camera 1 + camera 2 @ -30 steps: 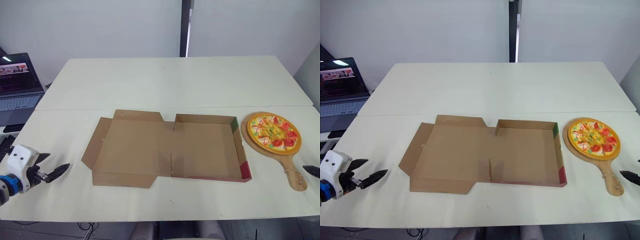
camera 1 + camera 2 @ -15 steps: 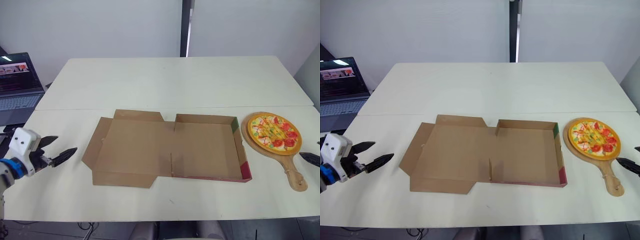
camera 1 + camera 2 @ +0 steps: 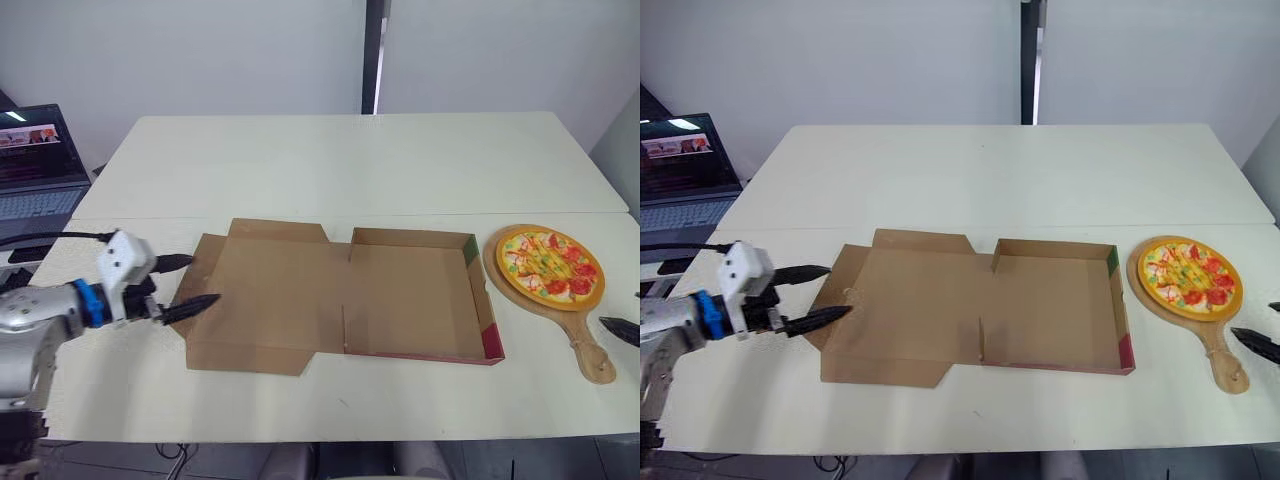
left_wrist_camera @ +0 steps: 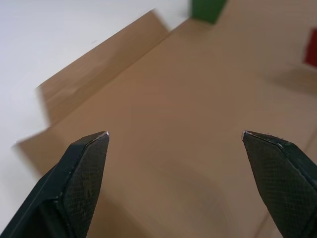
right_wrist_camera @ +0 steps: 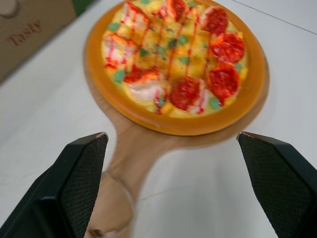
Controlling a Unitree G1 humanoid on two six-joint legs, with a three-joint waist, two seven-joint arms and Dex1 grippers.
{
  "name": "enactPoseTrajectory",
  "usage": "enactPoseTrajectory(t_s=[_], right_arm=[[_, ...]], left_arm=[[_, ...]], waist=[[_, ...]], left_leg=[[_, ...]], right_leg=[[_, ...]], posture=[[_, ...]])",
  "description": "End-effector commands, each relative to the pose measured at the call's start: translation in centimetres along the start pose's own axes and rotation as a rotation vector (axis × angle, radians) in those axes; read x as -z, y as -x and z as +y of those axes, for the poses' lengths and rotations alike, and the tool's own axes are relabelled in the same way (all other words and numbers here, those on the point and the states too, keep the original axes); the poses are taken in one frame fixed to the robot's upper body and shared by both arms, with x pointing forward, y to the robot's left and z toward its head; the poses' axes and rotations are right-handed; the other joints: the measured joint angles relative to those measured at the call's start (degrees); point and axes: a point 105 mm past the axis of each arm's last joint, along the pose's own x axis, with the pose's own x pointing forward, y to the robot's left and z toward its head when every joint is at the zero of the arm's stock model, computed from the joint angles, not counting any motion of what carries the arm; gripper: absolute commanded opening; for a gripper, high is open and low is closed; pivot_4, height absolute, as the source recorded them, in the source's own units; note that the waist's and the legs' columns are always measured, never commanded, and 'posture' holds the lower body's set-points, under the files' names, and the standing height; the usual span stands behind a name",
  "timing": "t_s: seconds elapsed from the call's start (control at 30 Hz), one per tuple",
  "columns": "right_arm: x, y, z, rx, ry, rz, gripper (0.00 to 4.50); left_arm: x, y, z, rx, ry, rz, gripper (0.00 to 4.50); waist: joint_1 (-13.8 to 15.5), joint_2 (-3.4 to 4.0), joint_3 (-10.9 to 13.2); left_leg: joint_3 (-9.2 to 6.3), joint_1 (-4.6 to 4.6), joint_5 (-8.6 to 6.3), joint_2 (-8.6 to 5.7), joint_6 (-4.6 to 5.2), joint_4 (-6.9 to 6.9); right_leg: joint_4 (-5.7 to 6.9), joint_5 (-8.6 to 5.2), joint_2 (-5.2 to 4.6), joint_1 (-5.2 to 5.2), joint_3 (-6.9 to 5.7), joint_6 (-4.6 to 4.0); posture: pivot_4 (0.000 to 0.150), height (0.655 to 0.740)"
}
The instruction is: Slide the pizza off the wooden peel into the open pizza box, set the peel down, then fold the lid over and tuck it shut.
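Cream worktop [image 3: 340, 160] carries everything here, and the biggest thing on it is the brown cardboard pizza box [image 3: 410, 300], lying flat open with its lid [image 3: 265, 300] splayed toward the robot's left and the tray part toward the right. That cardboard looks light and floppy, so I'd guess the lid bends at its creases and wants pushing along an edge, not pinching mid-panel. Just beside the tray's right wall sits the wooden peel [image 3: 565, 312], stiff-looking, with its handle [image 3: 590, 352] pointing back toward the robot, which is the obvious place to grab. The pizza [image 3: 548, 262] rests on the round blade and looks like a hard glossy toy, so it'll probably slip off easily once the peel tilts. Left gripper [image 3: 838, 289] hovers low at the lid's outer flap, forearm reaching in from the left, fingers spread wide on nothing. Right gripper [image 5: 171, 135] hangs near the handle end, aimed along the peel, fingers also wide apart and empty.
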Motion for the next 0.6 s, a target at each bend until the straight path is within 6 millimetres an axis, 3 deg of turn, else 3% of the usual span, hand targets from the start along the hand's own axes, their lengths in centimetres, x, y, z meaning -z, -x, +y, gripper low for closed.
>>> enactPoseTrajectory(t_s=[0.03,0.27,0.4,0.6], right_arm=[[-1.1,0.9,1.3,0.015,0.027,-0.030,4.50],[-0.3,-0.4,3.3,0.044,-0.002,0.026,4.50],[1.4,-2.1,2.4,0.130,-0.047,0.147,4.50],[2.4,-3.7,1.3,0.167,-0.142,0.223,4.50]], left_arm=[[-4.5,-3.1,-3.0,0.204,-0.101,-0.102,4.46],[-8.6,-6.8,-6.7,0.477,-0.221,-0.176,4.46],[-10.4,-8.1,-8.2,0.578,-0.271,-0.222,4.46],[-11.4,-8.8,-9.3,0.634,-0.288,-0.258,4.46]], waist=[[0.20,-0.04,0.02],[-0.34,-0.05,0.03],[-0.40,-0.11,0.06],[-0.26,-0.12,0.07]], left_leg=[[-0.02,-0.01,0.00,0.01,0.00,0.01],[0.05,0.02,0.01,0.00,-0.02,0.02],[0.05,0.02,0.02,-0.01,-0.03,0.03],[0.05,-0.01,0.12,-0.03,-0.21,0.06]], right_leg=[[0.00,0.00,0.00,0.00,-0.01,0.00],[0.02,0.01,0.03,0.01,0.03,0.01],[0.01,0.00,0.05,0.01,0.04,0.00],[-0.01,0.00,0.03,0.01,0.06,0.00]], posture=[[0.150,0.7341],[0.150,0.7341],[0.150,0.7341],[0.150,0.7341]])
